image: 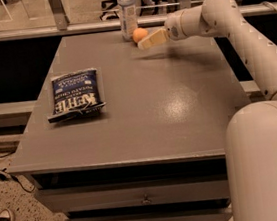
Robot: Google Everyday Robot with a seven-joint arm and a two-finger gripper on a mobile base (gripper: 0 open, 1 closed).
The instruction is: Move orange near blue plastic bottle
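Observation:
The orange (140, 33) rests on the grey table (143, 112) at the far edge, just right of the base of the blue plastic bottle (127, 9), which stands upright with its white cap on. My gripper (144, 42) reaches in from the right, low over the table. Its pale fingers (154, 37) point left, with their tips just beside the orange on its right and a little nearer the camera. The fingers are open and hold nothing. The orange is in plain sight outside them.
A dark-blue chip bag (74, 94) lies flat on the table's left side. My arm (239, 29) spans the table's far right corner. A rail (43, 31) and glass panels run behind the far edge. Drawers (139, 198) sit below the front edge.

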